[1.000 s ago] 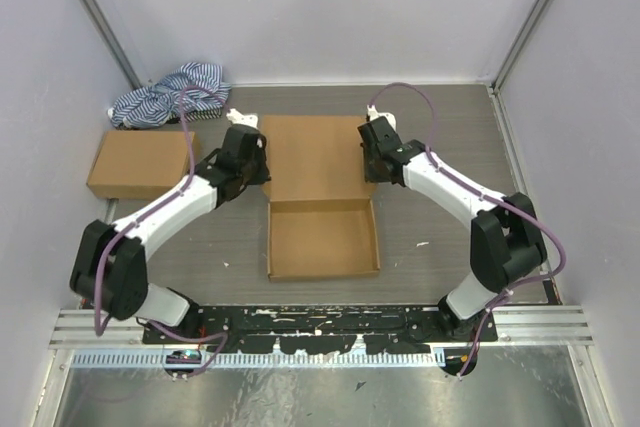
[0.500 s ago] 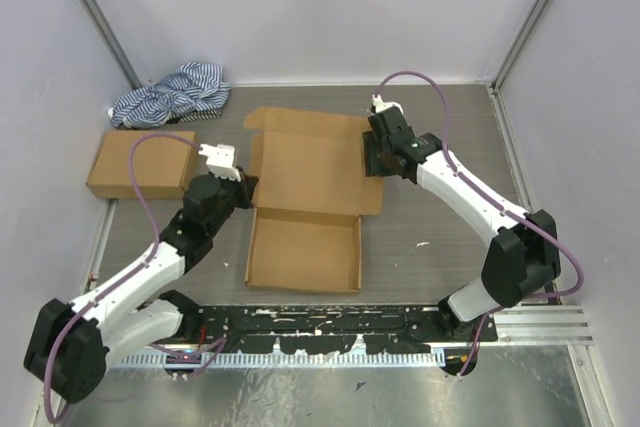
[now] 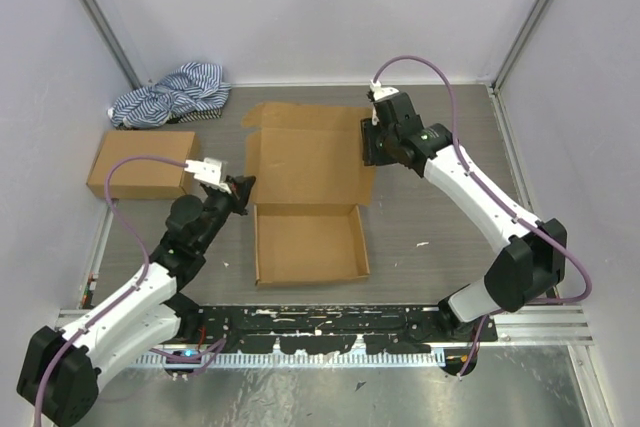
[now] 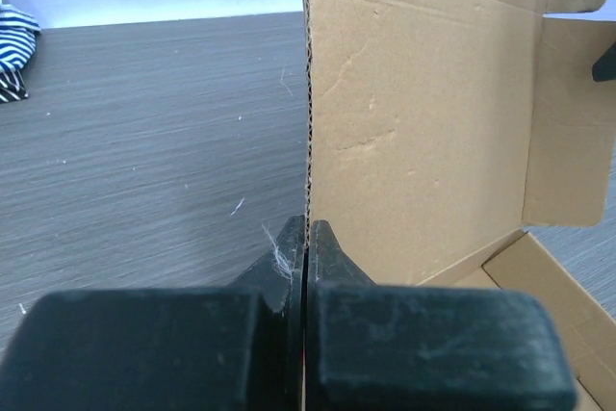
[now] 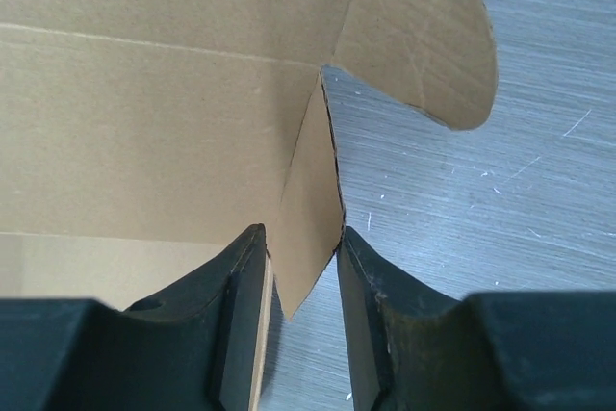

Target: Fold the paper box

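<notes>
Two arms and two sets of jaws are mine, and one paper box (image 3: pixel 308 202) lies open on the grey table (image 3: pixel 430 212) between them. It has one shallow tray with its walls raised at the near end. One broad lid panel is hinged to the tray's far wall, and one narrow strip runs along the lid's far edge.

My left gripper (image 3: pixel 243 188) is at the box's left side, level with the near part of the lid. In the left wrist view that gripper (image 4: pixel 306 233) has its fingers (image 4: pixel 337 267) pressed together. The lid's left edge runs straight down into the seam between them, so I am pinching the cardboard there.

My right gripper (image 3: pixel 368 155) is at the box's right side, against the lid's right edge. In the right wrist view it (image 5: pixel 303 247) stands parted, one finger (image 5: pixel 236 315) on each side of a single small side flap. The flap's tip hangs in the gap, straddled rather than clamped. One rounded tab shows just beyond it at the lid's far right corner.

Well to the left of the paper box sits one closed cardboard box (image 3: pixel 140 162), apart from it. Beyond the closed box lies one crumpled striped cloth (image 3: pixel 170 95).
</notes>
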Controlling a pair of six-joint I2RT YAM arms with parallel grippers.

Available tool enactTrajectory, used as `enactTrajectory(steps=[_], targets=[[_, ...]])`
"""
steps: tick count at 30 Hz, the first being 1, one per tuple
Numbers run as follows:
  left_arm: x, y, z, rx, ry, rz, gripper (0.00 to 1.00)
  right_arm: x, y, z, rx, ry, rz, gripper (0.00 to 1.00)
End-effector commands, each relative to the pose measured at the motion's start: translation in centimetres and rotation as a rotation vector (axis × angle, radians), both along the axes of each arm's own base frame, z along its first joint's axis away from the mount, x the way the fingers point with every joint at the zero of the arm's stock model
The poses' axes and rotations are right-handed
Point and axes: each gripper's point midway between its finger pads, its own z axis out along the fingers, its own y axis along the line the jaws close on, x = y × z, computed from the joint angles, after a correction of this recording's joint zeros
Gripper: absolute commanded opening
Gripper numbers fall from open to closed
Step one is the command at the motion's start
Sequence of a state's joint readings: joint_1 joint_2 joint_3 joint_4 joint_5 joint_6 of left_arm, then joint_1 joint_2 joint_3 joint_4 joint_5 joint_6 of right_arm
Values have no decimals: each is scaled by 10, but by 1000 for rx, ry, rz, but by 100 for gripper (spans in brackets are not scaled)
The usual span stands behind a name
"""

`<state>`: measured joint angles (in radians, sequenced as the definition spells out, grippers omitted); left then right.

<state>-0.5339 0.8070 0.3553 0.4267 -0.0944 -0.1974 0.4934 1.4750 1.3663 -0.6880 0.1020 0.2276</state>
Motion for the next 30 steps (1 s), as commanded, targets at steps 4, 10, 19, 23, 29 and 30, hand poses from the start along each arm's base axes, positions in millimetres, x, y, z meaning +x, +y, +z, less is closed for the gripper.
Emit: enactTrajectory(steps=[4, 10, 19, 23, 29, 30], targets=[[-9, 3, 22, -46, -109, -10, 0, 17, 8, 28, 29, -63, 32, 39], [-11, 4, 25, -56, -124, -12, 0, 30, 8, 22, 54, -35, 37, 28], [-9, 2, 27, -60, -120, -18, 0, 39, 15, 7, 67, 7, 48, 11], [-5, 6, 29, -64, -102, 20, 22, 39, 8, 12, 66, -28, 10, 6], [4, 12, 41, -64, -42, 81, 61, 27, -14, 49, 69, -216, -27, 5], [5, 15, 45, -67, -27, 102, 63, 23, -15, 56, 80, -248, -17, 5]])
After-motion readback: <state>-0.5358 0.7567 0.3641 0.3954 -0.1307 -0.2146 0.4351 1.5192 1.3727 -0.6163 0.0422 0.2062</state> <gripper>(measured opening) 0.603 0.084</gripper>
